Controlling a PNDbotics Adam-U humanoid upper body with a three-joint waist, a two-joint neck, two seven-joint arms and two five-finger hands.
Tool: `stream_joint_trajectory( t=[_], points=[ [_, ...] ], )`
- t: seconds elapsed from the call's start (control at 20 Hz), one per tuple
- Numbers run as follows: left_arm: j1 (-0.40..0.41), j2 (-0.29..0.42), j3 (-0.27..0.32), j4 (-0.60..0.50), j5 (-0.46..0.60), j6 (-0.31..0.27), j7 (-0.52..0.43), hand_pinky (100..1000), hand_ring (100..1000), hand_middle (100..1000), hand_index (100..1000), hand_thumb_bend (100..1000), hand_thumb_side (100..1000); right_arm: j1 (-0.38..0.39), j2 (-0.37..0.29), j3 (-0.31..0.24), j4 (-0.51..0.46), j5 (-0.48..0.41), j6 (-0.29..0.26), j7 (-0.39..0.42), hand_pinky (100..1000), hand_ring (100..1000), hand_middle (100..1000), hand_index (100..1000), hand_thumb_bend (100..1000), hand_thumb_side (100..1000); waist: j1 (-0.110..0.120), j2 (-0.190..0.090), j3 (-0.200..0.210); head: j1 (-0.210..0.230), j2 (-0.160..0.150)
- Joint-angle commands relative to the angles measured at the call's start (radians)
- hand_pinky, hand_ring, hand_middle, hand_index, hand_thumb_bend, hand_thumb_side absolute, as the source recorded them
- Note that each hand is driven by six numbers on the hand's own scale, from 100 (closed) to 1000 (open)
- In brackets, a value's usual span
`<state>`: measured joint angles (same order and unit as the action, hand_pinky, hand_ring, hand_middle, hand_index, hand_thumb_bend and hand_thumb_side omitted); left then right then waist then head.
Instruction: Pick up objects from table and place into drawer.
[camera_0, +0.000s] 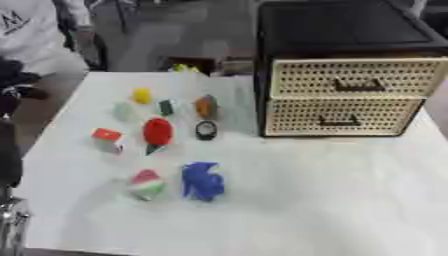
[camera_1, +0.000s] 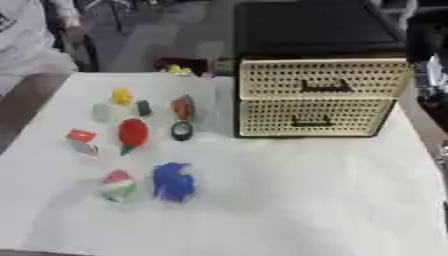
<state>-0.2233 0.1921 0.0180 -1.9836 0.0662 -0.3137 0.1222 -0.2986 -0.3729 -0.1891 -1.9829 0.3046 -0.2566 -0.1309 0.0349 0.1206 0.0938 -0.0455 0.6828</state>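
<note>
Toys (camera_0: 158, 131) beside shut drawer unit (camera_0: 346, 96)

A dark mark resembling the letter "M" stands on a person's white shirt (camera_0: 26, 25) at the far left edge; nothing else is legible.

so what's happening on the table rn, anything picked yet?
Nothing is being handled yet. The small objects lie spread on the left of the white table: a red oval toy, a blue toy, a yellow piece, an orange one and a few more. The two-drawer cabinet stands at the far right with both drawers shut. Only part of a robot hand can be made out at the edge of either view.
</note>
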Motion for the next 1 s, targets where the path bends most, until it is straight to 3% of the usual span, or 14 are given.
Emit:
stream_joint_trajectory(
  t=[0.05, 0.25, 0.45, 0.8, 0.9, 1.0],
  points=[
    [-0.009, 0.019, -0.002, -0.016, 0.002, 0.001, -0.005, 537, 629, 627, 729, 100, 1000, -0.009, -0.023, 0.001, -0.017, -0.003, 0.001, -0.004, 292, 655, 695, 880, 393, 799, -0.002, -0.012, 0.002, -0.006, 0.032],
    [-0.008, 0.017, -0.001, -0.016, 0.001, 0.002, -0.008, 536, 628, 627, 728, 100, 1000, -0.01, -0.027, 0.0, -0.017, 0.003, 0.002, -0.005, 289, 655, 695, 880, 401, 803, -0.002, -0.007, 0.002, -0.021, 0.06],
    [-0.009, 0.016, -0.002, -0.016, -0.002, 0.001, -0.01, 535, 628, 627, 727, 100, 1000, -0.011, -0.031, -0.001, -0.017, 0.008, 0.003, -0.005, 285, 654, 695, 880, 411, 812, -0.002, 0.0, 0.003, -0.039, 0.067],
    [-0.015, 0.019, -0.004, -0.016, -0.008, -0.005, -0.013, 533, 627, 626, 725, 100, 1000, -0.029, -0.097, -0.002, -0.017, 0.061, 0.034, -0.029, 264, 644, 690, 877, 430, 931, -0.002, 0.019, 0.002, -0.056, 0.042],
    [-0.017, 0.019, -0.004, -0.016, -0.011, -0.006, -0.015, 532, 626, 626, 724, 100, 1000, -0.041, -0.131, 0.003, -0.017, 0.088, 0.056, -0.038, 241, 628, 681, 876, 423, 993, -0.001, 0.027, 0.001, -0.064, 0.032],
    [-0.018, 0.02, -0.005, -0.016, -0.014, -0.008, -0.017, 532, 626, 626, 724, 100, 1000, -0.05, -0.168, 0.009, -0.017, 0.116, 0.087, -0.039, 218, 614, 670, 876, 417, 1000, -0.002, 0.034, 0.001, -0.083, 0.017]
  ],
)
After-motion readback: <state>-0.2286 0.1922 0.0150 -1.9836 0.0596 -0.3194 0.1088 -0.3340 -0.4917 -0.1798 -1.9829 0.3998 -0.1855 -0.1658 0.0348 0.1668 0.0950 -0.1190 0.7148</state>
